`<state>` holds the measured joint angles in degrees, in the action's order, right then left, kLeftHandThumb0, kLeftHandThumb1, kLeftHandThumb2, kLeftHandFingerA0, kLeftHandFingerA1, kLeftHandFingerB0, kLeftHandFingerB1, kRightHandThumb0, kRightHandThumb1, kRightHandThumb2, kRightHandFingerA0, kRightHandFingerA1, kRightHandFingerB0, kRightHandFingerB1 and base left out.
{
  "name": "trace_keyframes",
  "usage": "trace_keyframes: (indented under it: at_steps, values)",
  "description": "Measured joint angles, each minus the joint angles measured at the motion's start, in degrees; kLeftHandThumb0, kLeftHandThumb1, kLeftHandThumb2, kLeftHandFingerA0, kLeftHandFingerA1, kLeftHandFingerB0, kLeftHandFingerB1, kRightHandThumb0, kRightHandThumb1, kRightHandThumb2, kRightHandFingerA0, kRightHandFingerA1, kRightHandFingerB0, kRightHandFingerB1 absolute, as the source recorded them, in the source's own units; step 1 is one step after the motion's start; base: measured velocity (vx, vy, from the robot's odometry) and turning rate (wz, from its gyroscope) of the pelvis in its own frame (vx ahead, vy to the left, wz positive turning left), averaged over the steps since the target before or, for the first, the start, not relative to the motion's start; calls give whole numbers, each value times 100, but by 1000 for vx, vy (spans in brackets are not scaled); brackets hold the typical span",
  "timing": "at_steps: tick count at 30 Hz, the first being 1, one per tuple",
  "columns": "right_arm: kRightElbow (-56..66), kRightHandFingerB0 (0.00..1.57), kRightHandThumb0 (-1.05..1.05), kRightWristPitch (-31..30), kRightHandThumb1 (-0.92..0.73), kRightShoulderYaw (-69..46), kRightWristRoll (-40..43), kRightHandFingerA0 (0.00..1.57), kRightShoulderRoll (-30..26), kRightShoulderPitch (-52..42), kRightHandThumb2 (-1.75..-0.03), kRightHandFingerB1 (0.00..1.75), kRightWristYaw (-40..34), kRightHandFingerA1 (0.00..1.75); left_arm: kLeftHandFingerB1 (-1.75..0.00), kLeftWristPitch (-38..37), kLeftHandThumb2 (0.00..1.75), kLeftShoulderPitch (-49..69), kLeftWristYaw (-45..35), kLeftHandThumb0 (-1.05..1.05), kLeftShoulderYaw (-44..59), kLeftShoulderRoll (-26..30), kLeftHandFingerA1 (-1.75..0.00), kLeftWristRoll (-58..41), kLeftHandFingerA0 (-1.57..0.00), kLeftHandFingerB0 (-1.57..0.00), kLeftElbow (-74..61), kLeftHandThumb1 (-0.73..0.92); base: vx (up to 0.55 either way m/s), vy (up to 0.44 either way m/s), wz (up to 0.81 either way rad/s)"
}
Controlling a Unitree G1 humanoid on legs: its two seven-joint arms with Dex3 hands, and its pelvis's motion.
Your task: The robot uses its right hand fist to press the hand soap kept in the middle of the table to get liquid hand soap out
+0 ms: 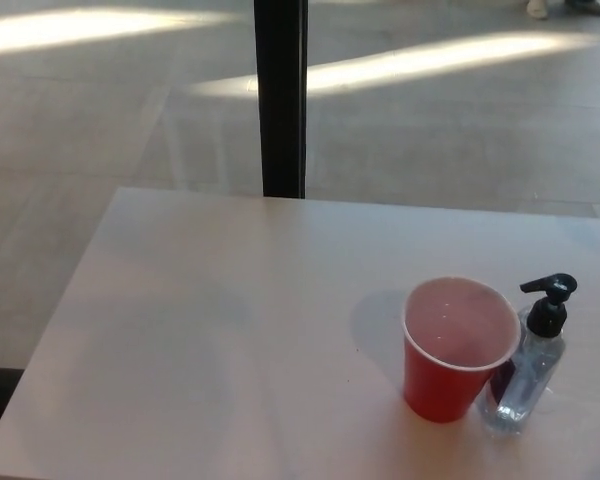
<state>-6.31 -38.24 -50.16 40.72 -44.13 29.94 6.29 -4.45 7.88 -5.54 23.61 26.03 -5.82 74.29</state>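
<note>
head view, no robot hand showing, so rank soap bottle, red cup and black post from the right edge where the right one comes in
Ranked from the picture's right edge:
1. soap bottle, far right in the picture, beside the cup.
2. red cup, just left of the bottle.
3. black post, beyond the table's far edge, near picture centre.

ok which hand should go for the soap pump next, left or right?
Right, probably. Neither hand is in view, but the soap bottle with its black pump head stands near the picture's right edge, and the red cup touches its left side, blocking a left-arm approach.
</note>
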Motion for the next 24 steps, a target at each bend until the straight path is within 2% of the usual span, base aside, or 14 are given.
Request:
trace_keyframes:
  at_steps: [2, 3, 4, 5, 8, 10, 11, 12, 16, 17, 18, 19, 20, 24]
  values:
    - [-240, 64, -44, 46, -69, -383, -33, 86, -124, -469, -66, 54, 35, 155, -51, -1, 63, -23, 0, -65, 0, 0, -64, 1, -69, -51, -3, 77, 0, 0, 0]
    - [-321, 65, -49, 67, -68, -520, -46, 90, -144, -655, -62, 49, 42, 141, -50, 0, 63, -23, 0, -65, 0, 0, -65, 0, -69, -51, -2, 77, 0, 0, 0]
    - [-373, 55, -50, 80, -71, -607, -56, 83, -154, -772, -61, 43, 45, 121, -50, 0, 63, -25, 0, -66, 0, 0, -64, 1, -67, -50, -2, 78, 0, 0, 0]
    - [-541, 54, -54, 126, -68, -849, -101, 79, -163, -1144, -61, 43, 49, 110, -50, 0, 63, -30, 0, -66, 0, 0, -65, 0, -70, -52, -2, 77, 0, 0, 0]
    - [-929, 45, -60, 293, -65, -1215, -205, 79, -156, -1883, -62, 43, 49, 101, -50, 0, 64, -50, 0, -65, 0, -1, -63, 1, -68, -49, -4, 78, 0, 0, 0]
    - [-1211, 38, -59, 436, -69, -1416, -266, 88, -125, -2350, -61, 40, 48, 86, -50, 0, 64, -52, 0, -64, 0, -2, -63, 1, -69, -50, -4, 77, 0, 0, 0]
    - [-1329, 32, -58, 497, -67, -1477, -285, 92, -104, -2522, -60, 37, 47, 83, -51, 0, 64, -50, 0, -64, 1, -1, -63, 1, -68, -49, -3, 78, 0, 0, 0]
    - [-1484, 28, -57, 572, -73, -1559, -314, 86, -71, -2729, -61, 35, 44, 80, -50, 0, 63, -48, 0, -64, 1, -2, -64, 1, -69, -50, -4, 77, 0, 0, 0]
    - [-2058, 32, -56, 867, -73, -1682, -435, 85, 136, -3343, -62, 40, 11, 77, -50, -1, 63, -52, -1, -65, 1, -2, -62, 1, -67, -49, -4, 76, 0, 0, 0]
    - [-2190, 27, -54, 940, -74, -1686, -461, 81, 204, -3459, -62, 40, -4, 81, -50, 0, 63, -54, -1, -64, 2, -2, -63, 0, -69, -49, -3, 77, 0, 0, 0]
    - [-2287, 28, -54, 1000, -73, -1689, -478, 88, 269, -3542, -61, 40, -18, 95, -49, 0, 63, -54, -1, -64, 2, -2, -62, 0, -71, -50, -3, 77, 0, 0, 0]
    - [-2406, 28, -54, 1076, -73, -1690, -498, 88, 373, -3645, -61, 40, -40, 95, -49, 0, 63, -56, 0, -64, 2, -2, -62, 0, -71, -50, -3, 77, 0, 0, 0]
    - [-2524, 27, -66, 1147, -55, -1682, -522, 80, 475, -3732, -92, 52, -62, 84, -50, 0, 64, -58, 0, -64, 1, -2, -64, 1, -70, -49, -2, 77, 0, 0, 0]
    - [-2959, 32, -57, 1456, -56, -1642, -618, 82, 970, -4028, -94, 55, -162, 85, -51, 0, 64, -79, 0, -67, 2, -3, -65, 0, -69, -48, -2, 77, 0, 0, 0]
